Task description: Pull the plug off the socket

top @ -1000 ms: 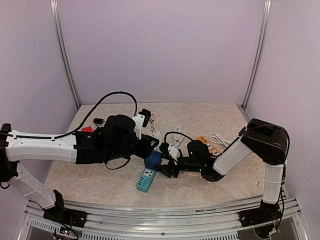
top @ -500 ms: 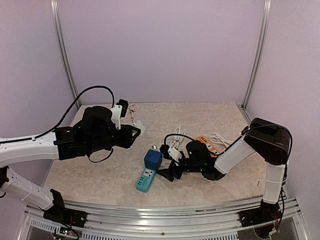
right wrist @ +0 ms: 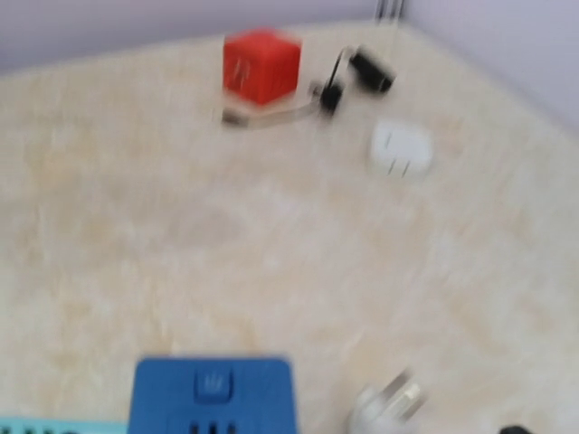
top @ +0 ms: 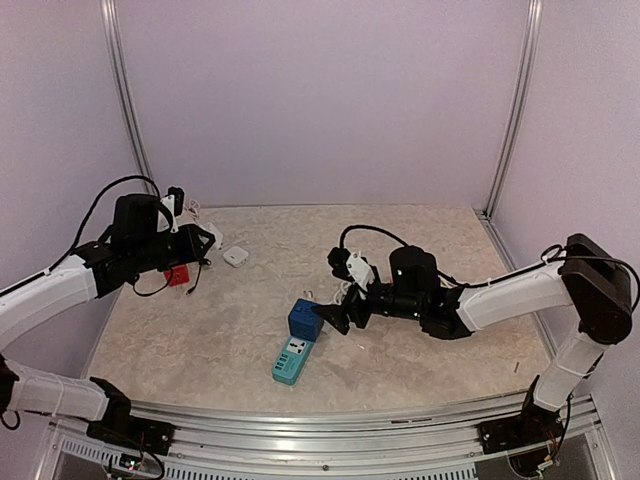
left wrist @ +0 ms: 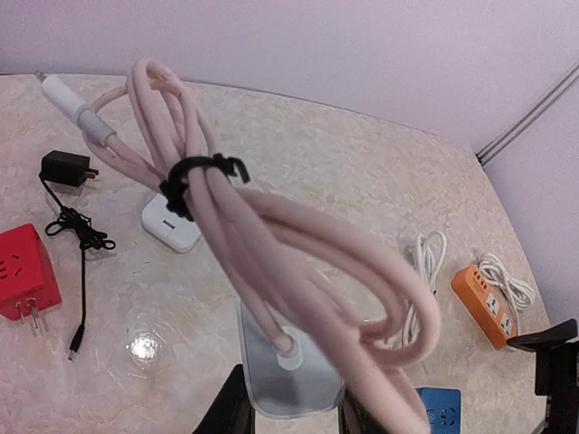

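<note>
The plug [left wrist: 289,371], a white block with its pale cable [left wrist: 271,235] bundled by a black strap [left wrist: 194,176], is off the socket. It is clamped low on its body by the closed left end effector [left wrist: 289,411] and hangs at the upper left of the overhead view. The blue cube socket [top: 305,320] sits mid-frame on the table [top: 200,340]. The right end effector [top: 333,319] stands spread and empty just beside it.

The grip is low on the block, so I judge the top-heavy cable bundle could lever the plug out of the fingers. Its loops could also snag things below when it is set down. The spread right end effector could knock the socket if it swings.

Count:
- one plug with one cable bundle
- one blue socket
- one teal power strip [top: 292,360]
- one orange power strip [left wrist: 488,306]
- one red cube [top: 178,275]
- one white adapter [top: 236,257]
- one black charger [left wrist: 65,168]
- two white cable coils [left wrist: 423,264] at the wrist view's right
</note>
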You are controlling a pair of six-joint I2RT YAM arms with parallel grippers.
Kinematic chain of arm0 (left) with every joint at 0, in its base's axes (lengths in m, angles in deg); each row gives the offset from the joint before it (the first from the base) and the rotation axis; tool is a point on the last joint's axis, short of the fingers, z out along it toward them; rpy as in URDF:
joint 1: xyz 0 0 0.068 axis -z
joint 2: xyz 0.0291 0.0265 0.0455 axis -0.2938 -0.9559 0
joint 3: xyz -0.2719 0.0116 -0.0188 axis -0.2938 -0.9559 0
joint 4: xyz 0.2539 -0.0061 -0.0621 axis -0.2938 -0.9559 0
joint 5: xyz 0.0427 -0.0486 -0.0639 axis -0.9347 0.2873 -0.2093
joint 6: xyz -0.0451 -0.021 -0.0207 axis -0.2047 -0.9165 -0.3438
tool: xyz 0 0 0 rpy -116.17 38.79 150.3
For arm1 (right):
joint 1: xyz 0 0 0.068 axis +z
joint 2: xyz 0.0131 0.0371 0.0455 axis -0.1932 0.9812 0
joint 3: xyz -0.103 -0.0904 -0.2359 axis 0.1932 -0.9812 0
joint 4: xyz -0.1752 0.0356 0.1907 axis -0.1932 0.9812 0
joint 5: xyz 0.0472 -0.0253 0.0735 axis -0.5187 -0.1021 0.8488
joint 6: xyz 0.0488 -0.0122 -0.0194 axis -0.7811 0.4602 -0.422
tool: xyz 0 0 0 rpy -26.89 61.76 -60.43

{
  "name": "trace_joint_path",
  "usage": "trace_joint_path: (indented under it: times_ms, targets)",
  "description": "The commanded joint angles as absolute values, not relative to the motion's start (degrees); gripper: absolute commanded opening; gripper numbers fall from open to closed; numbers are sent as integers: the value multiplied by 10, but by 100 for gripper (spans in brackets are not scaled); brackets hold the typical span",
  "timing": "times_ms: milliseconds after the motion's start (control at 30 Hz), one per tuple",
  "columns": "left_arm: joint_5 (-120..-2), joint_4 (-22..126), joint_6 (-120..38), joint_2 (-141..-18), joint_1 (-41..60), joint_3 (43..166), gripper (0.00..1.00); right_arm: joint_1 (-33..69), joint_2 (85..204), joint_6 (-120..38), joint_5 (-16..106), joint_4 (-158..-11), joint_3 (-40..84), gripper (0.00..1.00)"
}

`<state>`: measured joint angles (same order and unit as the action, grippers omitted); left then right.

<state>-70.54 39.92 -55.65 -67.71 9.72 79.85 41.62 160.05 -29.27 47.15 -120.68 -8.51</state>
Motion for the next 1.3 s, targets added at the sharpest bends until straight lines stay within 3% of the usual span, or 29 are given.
trace_joint_path:
  times_ms: [0, 333, 667, 1033, 1267]
  targets:
    - [-588, 403, -543, -737, 25, 836, 7, 415, 1539, -283, 439, -1136, -70, 100]
    - [-506, 441, -517, -956, -20, 999, 8, 401, 1431, -341, 374, -1100, -115, 100]
    - [-427, 452, -537, -1174, -34, 1158, 10, 386, 1411, -322, 444, -1059, -147, 100]
    - [-394, 436, -553, -1300, -65, 1255, 12, 376, 1404, -340, 444, -1088, -173, 100]
    - [-393, 408, -553, -1346, -79, 1293, 25, 373, 1390, -341, 434, -1086, -184, 100]
